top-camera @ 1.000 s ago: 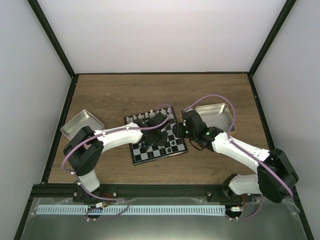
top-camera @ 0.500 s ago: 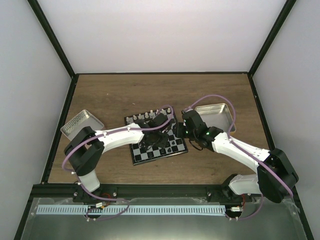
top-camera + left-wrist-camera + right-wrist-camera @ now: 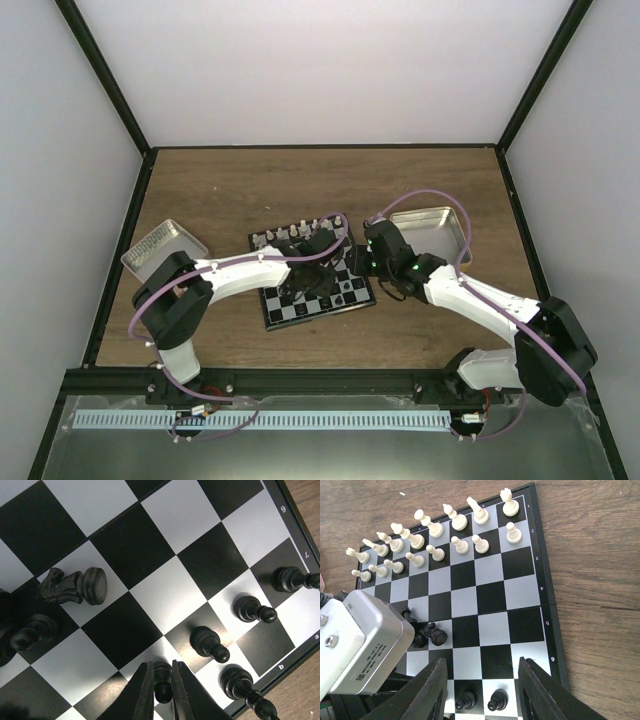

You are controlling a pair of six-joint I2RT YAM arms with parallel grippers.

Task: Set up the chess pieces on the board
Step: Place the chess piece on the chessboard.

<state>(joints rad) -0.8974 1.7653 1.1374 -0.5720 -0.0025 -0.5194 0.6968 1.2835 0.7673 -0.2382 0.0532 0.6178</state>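
- Top view: you see the small square chessboard, glossy black and grey-white checks inside a black border, lying mid-table on the brown wood-grain table. A rectangular metal tin sits at its left and a second tin at its right. The left gripper hangs over the board's middle and the right gripper over its right edge. From here you cannot tell either claw's state. Since a second ago the left wrist has edged slightly toward the far right, while the right arm sits as it did.
- Left wrist view: only here do you see the left fingers clenched on a tiny black pawn near the board's lettered border. A black knight lies on its side. Four more black pieces stand upright along that border.
- Right wrist view: the right fingers are partly open and hold nothing. This view shows the smooth cream white pieces in two rows at the far edge.
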